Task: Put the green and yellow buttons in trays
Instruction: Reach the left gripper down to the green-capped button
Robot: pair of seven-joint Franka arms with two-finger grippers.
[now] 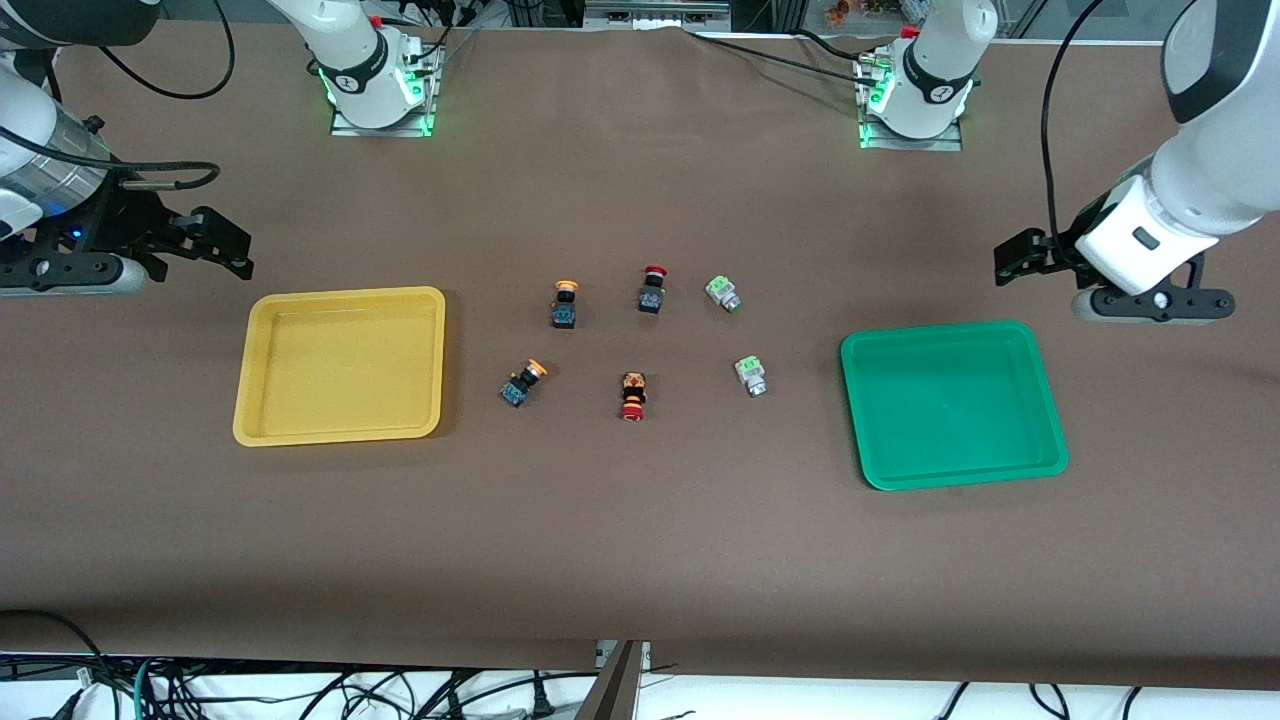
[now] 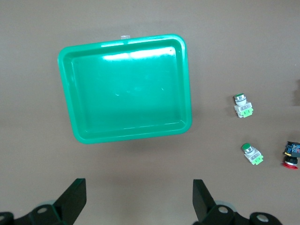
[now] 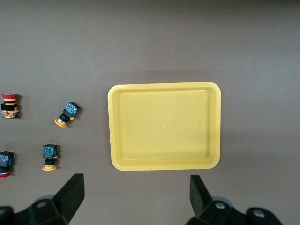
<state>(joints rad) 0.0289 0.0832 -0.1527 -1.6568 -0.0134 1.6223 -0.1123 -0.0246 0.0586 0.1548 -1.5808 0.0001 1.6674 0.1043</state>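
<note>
Both trays empty: yellow tray (image 1: 340, 365) and green tray (image 1: 953, 403) flanked six buttons (image 1: 563, 302) lying between them on the counter (image 1: 640, 560); left end effector (image 1: 1040, 262) and right end effector (image 1: 205, 243) hovered wide open, each near its tray, seemingly for sorting by colour

brown table (image 1: 640, 560) (matte), cables (image 1: 300, 695) below

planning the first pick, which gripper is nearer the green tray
Left. The left gripper, open, hangs just off the green tray at its own end; the right gripper, open, waits by the yellow tray.
</note>
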